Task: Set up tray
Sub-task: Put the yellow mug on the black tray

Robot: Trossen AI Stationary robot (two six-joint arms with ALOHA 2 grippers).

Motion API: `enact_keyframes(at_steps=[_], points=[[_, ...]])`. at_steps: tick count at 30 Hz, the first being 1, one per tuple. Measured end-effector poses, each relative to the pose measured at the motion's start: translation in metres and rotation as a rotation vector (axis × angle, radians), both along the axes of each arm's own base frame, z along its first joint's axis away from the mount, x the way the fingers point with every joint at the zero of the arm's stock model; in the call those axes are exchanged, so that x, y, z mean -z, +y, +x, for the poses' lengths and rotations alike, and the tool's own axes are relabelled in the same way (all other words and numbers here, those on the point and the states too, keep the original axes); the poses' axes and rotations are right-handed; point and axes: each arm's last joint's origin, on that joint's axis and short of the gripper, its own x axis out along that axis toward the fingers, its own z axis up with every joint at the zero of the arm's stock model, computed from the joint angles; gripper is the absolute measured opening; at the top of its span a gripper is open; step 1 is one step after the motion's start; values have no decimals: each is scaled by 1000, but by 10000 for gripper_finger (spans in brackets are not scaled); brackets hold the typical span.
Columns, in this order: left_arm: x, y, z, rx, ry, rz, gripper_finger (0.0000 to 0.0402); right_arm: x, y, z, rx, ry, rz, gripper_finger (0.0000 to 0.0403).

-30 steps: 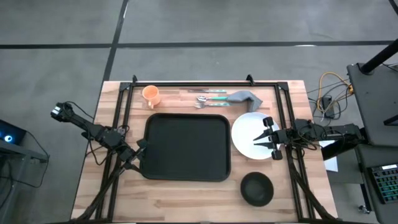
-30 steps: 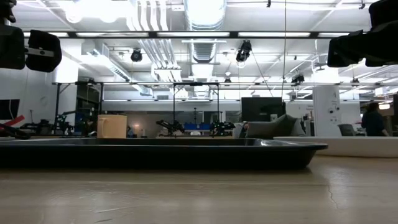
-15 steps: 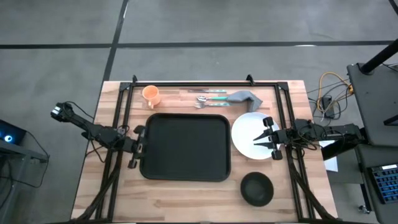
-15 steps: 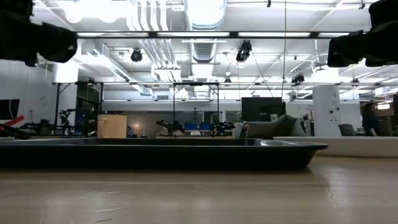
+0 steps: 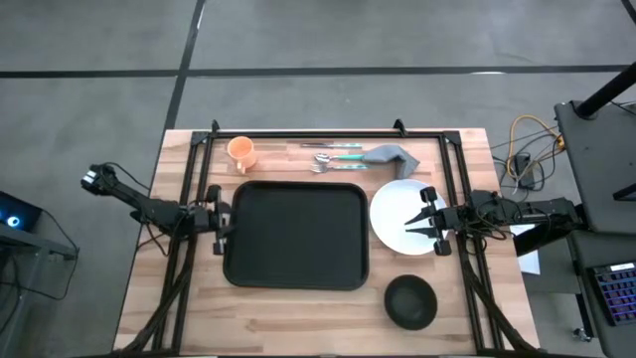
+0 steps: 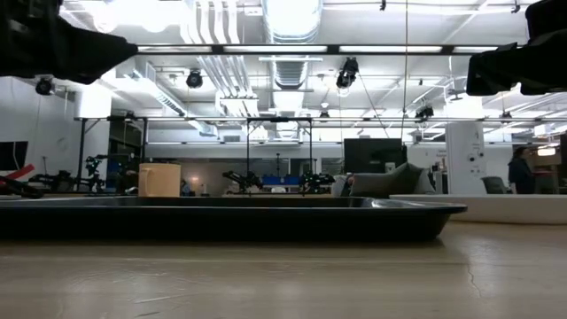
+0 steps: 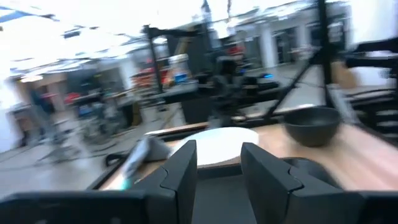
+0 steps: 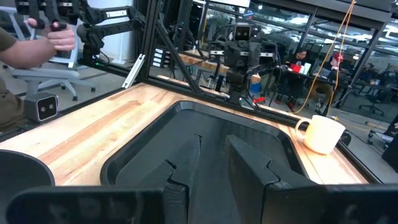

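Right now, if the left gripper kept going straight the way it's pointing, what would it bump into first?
Probably the right gripper. The left gripper sits at the tray's left edge, fingers open, pointing across it. It is high enough to clear the low rim and the white plate.

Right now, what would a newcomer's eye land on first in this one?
The big black tray in the middle of the wooden table, bare inside. Next, the white plate just right of it, with the right tool over the plate, and the left tool at the tray's left edge.
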Motion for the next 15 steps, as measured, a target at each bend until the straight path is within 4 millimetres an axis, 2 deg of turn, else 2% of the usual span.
enact_keyframes(at_steps=[9,15], points=[[-19,17,3,-165,-42,20,107,0,0,0,0,0,0,68],[-24,30,4,-275,-57,3,107,0,0,0,0,0,0,68]])
